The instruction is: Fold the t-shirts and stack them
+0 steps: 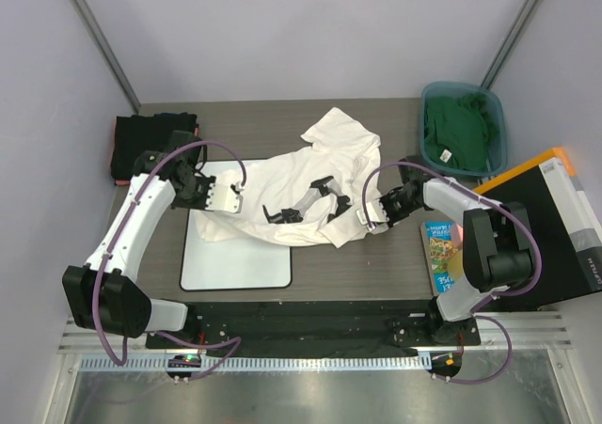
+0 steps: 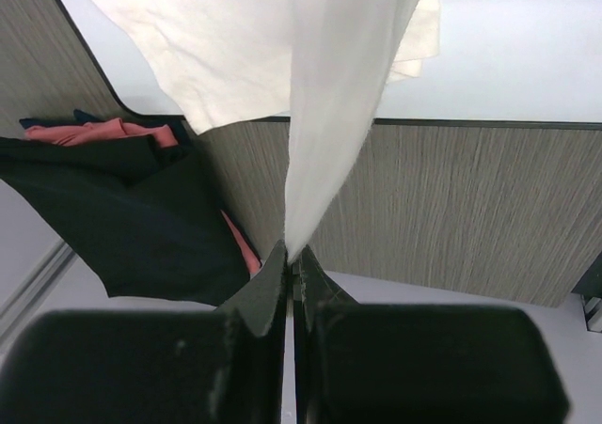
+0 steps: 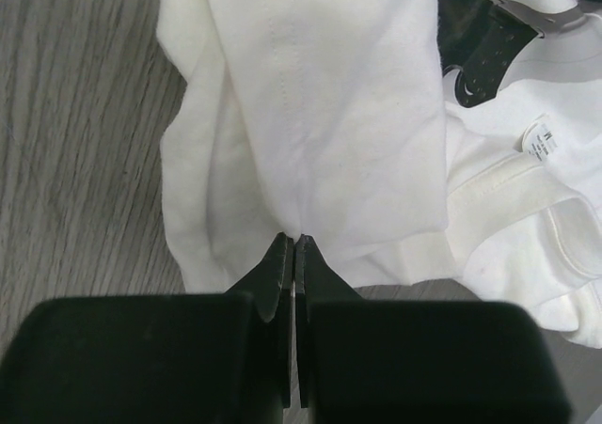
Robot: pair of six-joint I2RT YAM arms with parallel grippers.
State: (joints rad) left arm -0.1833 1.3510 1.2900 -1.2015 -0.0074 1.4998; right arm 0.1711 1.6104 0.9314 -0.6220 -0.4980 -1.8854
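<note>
Left claw [image 2: 293,255], right claw [image 3: 294,243] tight on t-shirt [image 1: 282,194]

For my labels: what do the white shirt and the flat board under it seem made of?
The white shirt: soft matte knit cloth, likely cotton; it wrinkles and drapes, with a stitched seam. The board: rigid smooth sheet, perhaps plastic; it lies flat, dark-rimmed.

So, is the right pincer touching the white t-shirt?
Touching. The right wrist view shows the right pincer shut on the edge of the white t-shirt, with the cloth pinched between its tips.
</note>
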